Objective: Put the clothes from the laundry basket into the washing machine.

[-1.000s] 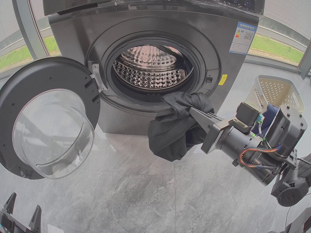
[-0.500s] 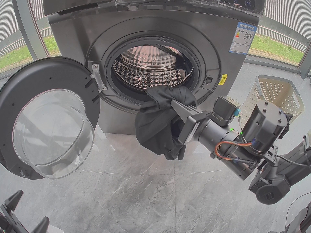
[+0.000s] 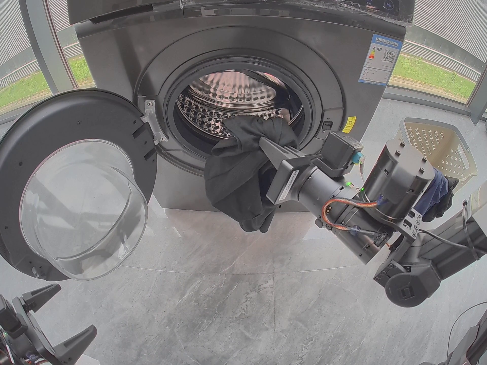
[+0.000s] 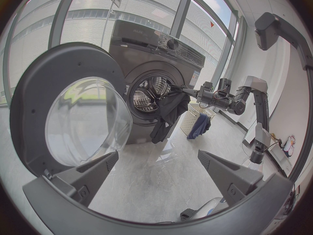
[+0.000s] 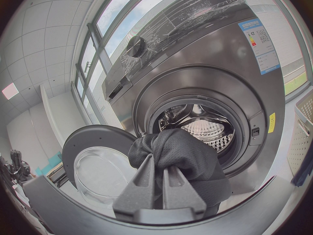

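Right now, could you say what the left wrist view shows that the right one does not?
Left wrist view adds the left gripper, fingers open, and the lower end of the black garment. Right wrist view adds a yellow sticker beside the drum. Both show the washing machine, its open door, the laundry basket and the right gripper shut on that garment.

I found the drum mouth (image 3: 238, 105) open, its upper and left part unobstructed. The door (image 3: 76, 178) stood swung wide left, off the mouth. The black garment (image 3: 233, 168) in my right tool (image 3: 263, 143) hung across the lower right rim.
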